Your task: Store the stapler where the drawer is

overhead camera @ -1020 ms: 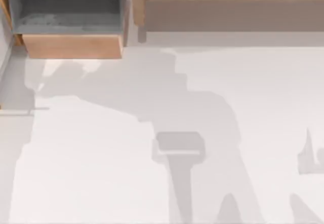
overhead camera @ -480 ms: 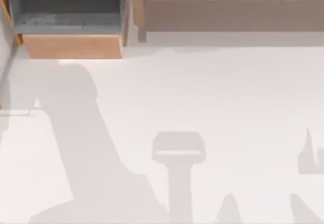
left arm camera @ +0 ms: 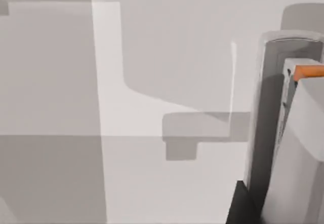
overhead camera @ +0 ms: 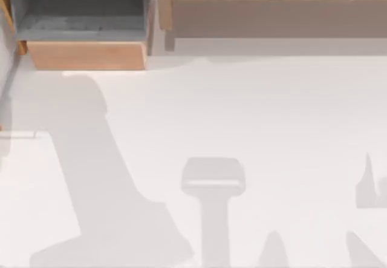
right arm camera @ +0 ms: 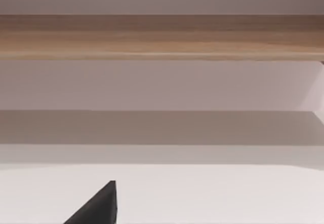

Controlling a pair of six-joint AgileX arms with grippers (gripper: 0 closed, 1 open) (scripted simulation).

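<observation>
— two pincers, then. what state were they in?

— i could not tell for either. of the left pincer (left arm camera: 239, 207) a dark wedge at the frame's edge was all that could be made out in the left wrist view, and the right pincer (right arm camera: 99, 206) gave the same sort of dark wedge in its own wrist view. released or clenched, i could not tell.

— and the stapler?

— i could not tell where it lay. the drawer (overhead camera: 86, 55) sat at the far left corner of the worktop (overhead camera: 290, 117), pulled open, but the top view's upper edge cut off its back part. its grey floor looked grainy, with a paler band just behind the front panel, and i could not pick out any shape on it.

— how did the drawer itself look?

— boxy, with grey inner walls and a light orange-tan wooden front. a thin wooden edge ran along its left side.

— what stood beside it?

— a long wooden shelf (overhead camera: 272, 14) just to its right, brownish-grey inside, cut off at the top and at the right. the right wrist view faced that shelf (right arm camera: 162, 37), its wooden rail running straight across.

— anything hard to read in the left wrist view?

— a pale boxy body (left arm camera: 298, 153) with a sliver of orange at its top, cut off by the frame. i could not tell what it was.

— and the worktop?

— white, crossed by soft grey shadows (overhead camera: 103, 195), the broadest at the left.
</observation>
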